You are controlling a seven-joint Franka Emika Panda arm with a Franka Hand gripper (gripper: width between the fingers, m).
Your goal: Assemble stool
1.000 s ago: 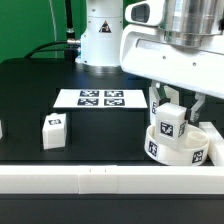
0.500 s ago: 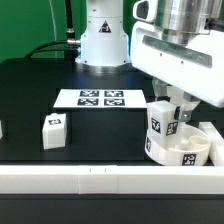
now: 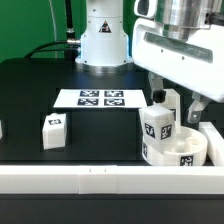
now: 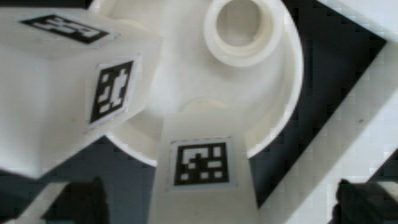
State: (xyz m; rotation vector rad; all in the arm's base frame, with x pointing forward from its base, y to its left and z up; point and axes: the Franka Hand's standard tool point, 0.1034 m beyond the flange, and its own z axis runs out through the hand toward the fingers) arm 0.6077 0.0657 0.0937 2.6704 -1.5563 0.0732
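The round white seat (image 3: 180, 150) lies at the exterior view's right near the front rail. One tagged block leg (image 3: 157, 126) stands on its left part. My gripper (image 3: 178, 108) hangs right above the seat, behind that leg. In the wrist view the seat (image 4: 240, 75) shows a round hole near its rim. A tagged leg (image 4: 201, 160) runs down between my fingers (image 4: 365, 200) with gaps on both sides, so the gripper (image 4: 205, 208) looks open. Another tagged block (image 4: 71, 85) sits close beside it. A loose leg (image 3: 54, 130) lies on the table at the left.
The marker board (image 3: 100, 98) lies flat in the middle of the black table. A long white rail (image 3: 100, 181) runs along the front edge. A white piece (image 3: 2, 128) is cut off at the left edge. The robot base (image 3: 100, 40) stands behind.
The leg on the seat has shifted toward the exterior view's left. The seat shows more of its top. The gripper has shifted slightly above it.
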